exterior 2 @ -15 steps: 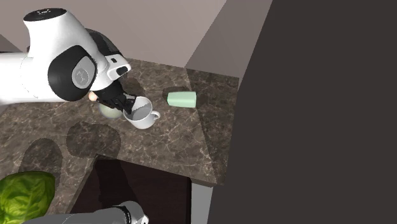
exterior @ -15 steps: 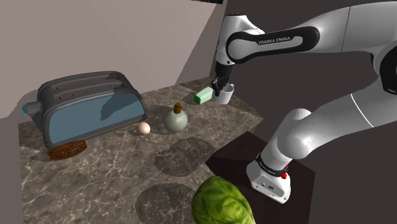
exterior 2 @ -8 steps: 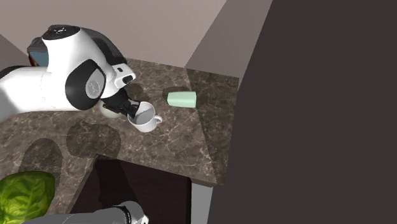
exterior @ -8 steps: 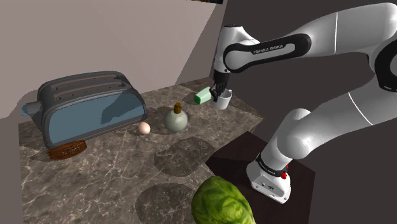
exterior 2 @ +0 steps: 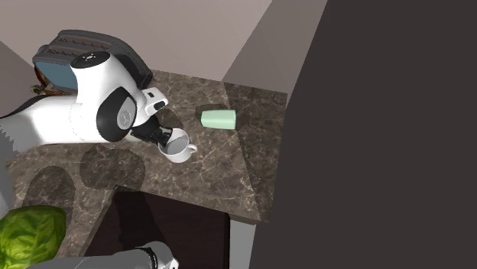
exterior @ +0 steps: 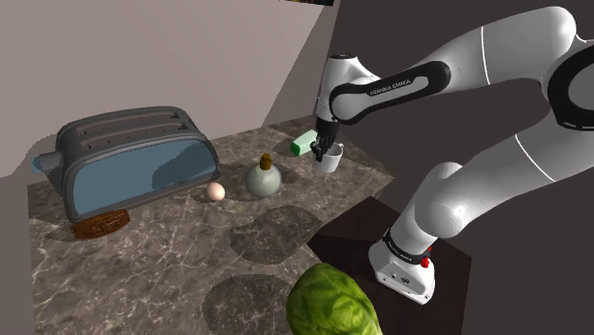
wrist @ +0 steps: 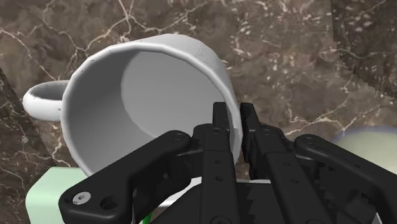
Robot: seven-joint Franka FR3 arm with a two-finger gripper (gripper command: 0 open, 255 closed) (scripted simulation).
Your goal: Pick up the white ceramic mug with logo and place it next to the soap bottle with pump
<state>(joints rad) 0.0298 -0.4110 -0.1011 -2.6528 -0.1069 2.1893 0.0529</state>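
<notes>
Hand holds the mug by its rim
The hand point(wrist: 232, 118) pinches one wall of the white mug point(wrist: 146, 95), which hangs tilted under it near the table point(exterior: 171, 238). Move slowly to the soap bottle point(exterior: 264, 179) nearby, squeeze tight, and set it down flat.

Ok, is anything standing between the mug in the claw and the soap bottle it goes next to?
Nothing visible does. In the shoulder view, marble counter lies between the white mug, clasped at its rim by the claw, and the soap bottle. The pale green cup lies on its side beyond the mug, off that path.
</notes>
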